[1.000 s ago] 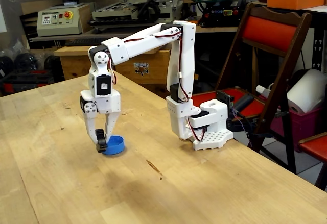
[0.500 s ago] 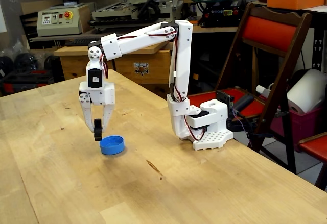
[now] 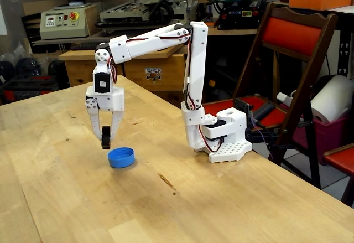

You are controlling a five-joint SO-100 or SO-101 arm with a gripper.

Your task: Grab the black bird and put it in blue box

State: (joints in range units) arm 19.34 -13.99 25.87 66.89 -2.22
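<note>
One step remaining: the claw (image 3: 105, 141) is gripping what looks like the black bird (image 3: 105, 139) above the blue box's (image 3: 121, 157) left rim, mid-bench (image 3: 66, 198).

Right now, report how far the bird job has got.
Done: the small black toy bird is grasped, clamped in the white arm's gripper and lifted clear of the wooden table. In hand: it hangs just left of and above the shallow round blue plastic dish. Left: move over the dish, lower, and release; the dish looks empty.
</note>
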